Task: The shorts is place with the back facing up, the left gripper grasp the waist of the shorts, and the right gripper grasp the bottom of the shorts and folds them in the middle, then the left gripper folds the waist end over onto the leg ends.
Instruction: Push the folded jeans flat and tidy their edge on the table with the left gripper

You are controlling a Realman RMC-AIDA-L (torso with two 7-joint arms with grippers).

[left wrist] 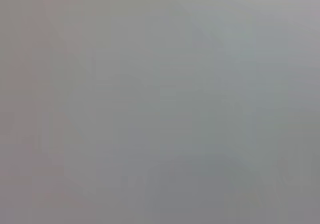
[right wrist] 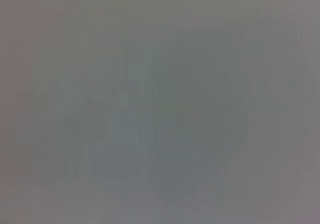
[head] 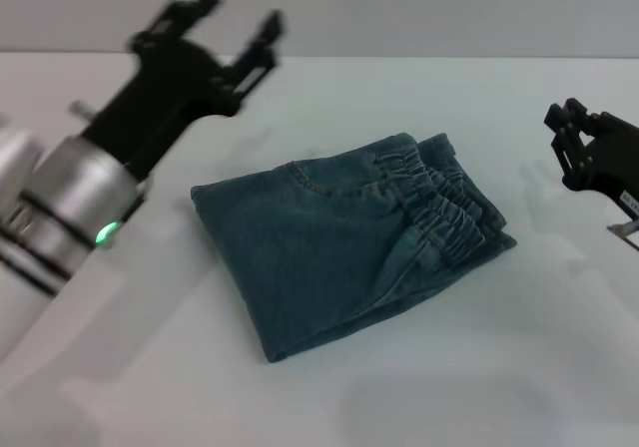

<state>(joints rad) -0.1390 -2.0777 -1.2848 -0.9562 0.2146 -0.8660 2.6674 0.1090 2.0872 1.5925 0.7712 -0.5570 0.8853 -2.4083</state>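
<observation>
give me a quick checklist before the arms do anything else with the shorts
1. shorts folded into a compact stack on the table: ok.
2. waist of the shorts lying on top, at the robot's right end of the stack: ok.
3. left gripper clear of the cloth, raised beyond the stack's left end, jaws spread and holding nothing: ok.
4. right gripper clear of the cloth, off to the right: ok; its jaws: cannot tell.
5. leg hems lined up beneath the waistband: cannot tell, they are covered.
6. wrist views usable for a closer check: not ok, both show only grey.
</observation>
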